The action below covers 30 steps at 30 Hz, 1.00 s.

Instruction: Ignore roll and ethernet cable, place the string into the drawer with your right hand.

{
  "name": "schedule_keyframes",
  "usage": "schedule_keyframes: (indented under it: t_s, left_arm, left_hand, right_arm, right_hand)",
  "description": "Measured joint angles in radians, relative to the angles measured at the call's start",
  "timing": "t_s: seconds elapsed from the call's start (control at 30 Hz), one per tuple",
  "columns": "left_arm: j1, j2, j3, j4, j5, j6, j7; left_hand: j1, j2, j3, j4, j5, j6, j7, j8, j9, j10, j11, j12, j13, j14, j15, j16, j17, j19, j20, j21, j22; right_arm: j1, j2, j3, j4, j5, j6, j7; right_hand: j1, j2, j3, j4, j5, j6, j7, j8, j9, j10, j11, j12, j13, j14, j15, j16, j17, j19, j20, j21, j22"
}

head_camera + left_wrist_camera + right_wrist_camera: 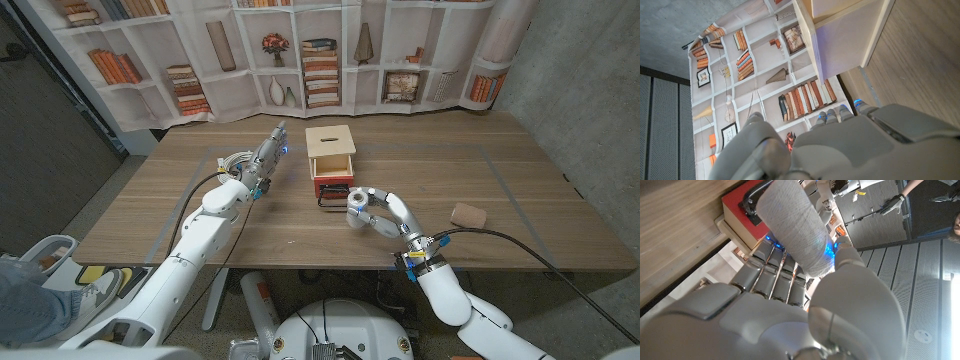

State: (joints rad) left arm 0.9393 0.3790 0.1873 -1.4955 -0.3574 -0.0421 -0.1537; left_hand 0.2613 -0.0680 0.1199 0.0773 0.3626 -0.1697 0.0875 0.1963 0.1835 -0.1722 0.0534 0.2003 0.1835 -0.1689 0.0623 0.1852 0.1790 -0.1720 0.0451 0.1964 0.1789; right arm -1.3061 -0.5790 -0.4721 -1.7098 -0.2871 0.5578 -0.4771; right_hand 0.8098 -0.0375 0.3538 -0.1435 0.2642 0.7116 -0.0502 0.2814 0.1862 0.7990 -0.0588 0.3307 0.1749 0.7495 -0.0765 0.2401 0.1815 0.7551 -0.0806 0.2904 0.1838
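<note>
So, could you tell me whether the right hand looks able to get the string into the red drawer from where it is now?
Probably yes: the right hand holds the string just in front of the red drawer, with nothing between them. Whether the drawer is open enough is unclear.

The small pale wooden box with a red drawer front stands mid-table. Bare wooden tabletop lies open to its right and behind. The right hand, holding a grey spool of string, crowds its front; the left hand flanks its left.
</note>
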Motion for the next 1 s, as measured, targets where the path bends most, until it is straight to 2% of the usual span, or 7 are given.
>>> schedule_keyframes:
  t_s: [1.0]
  left_arm:
    - [0.086,0.043,-0.040,-0.083,-0.022,-0.078,0.014]
  left_hand:
    - [0.004,0.004,-0.009,0.000,0.006,0.000,0.000,0.000,0.000,0.000,0.000,0.000,0.000,0.000,0.000,0.000,0.000,0.000,0.000,0.004,0.000]
  right_arm:
    - [0.071,-0.015,0.006,-0.039,0.026,-0.061,0.059]
  right_hand:
    - [-0.003,0.003,0.003,-0.003,-0.022,0.009,0.002,-0.014,0.000,0.011,-0.004,-0.021,-0.001,0.025,-0.011,-0.008,0.002,0.025,-0.003,0.006,0.005]
